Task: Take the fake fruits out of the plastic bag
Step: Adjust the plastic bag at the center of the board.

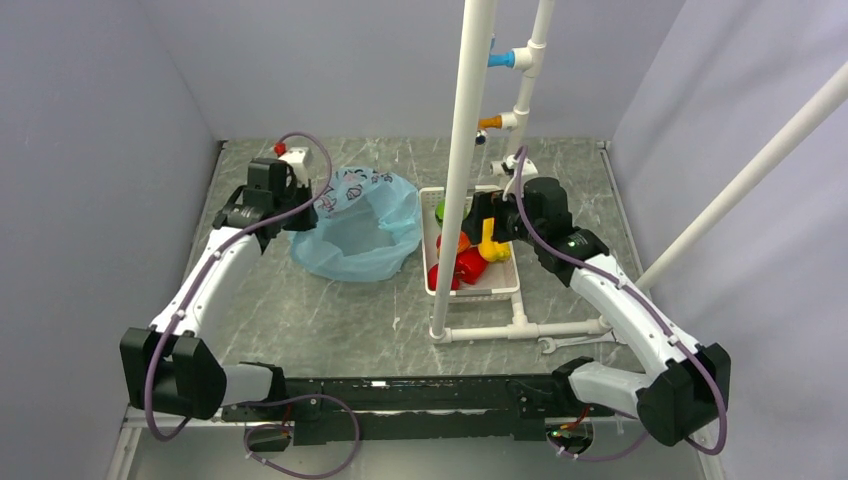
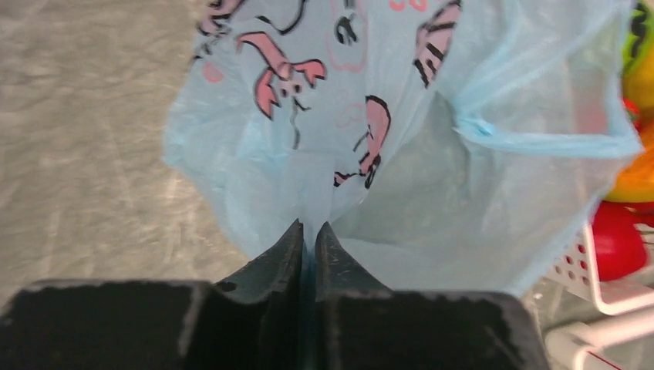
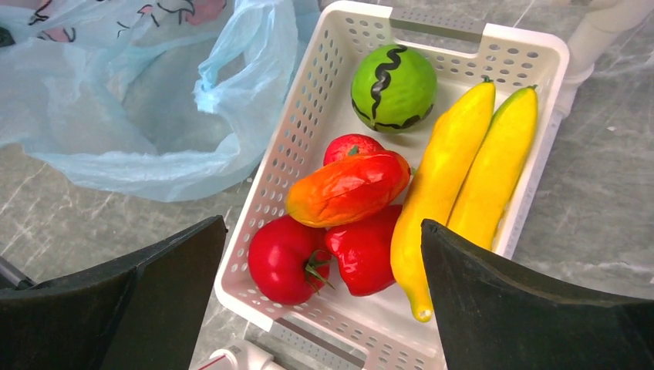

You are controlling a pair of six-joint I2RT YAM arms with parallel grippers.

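The light-blue plastic bag (image 1: 360,225) lies left of centre, mouth open; I see no fruit inside it. My left gripper (image 2: 308,231) is shut on the bag's (image 2: 401,154) rim and holds it up. The fake fruits lie in a white slotted basket (image 3: 532,62): a green ball (image 3: 393,86), two yellow bananas (image 3: 443,173), an orange-red piece (image 3: 347,189), a red tomato (image 3: 281,260), a red pepper (image 3: 366,250) and a small round red fruit. My right gripper (image 3: 324,262) is open and empty above the basket's (image 1: 505,285) far half. The bag also shows in the right wrist view (image 3: 131,100).
A white pipe frame (image 1: 465,170) stands upright just in front of the basket, with its foot bar (image 1: 520,328) on the table. A second white pipe (image 1: 760,170) slants at the right. Grey walls close in the sides and back.
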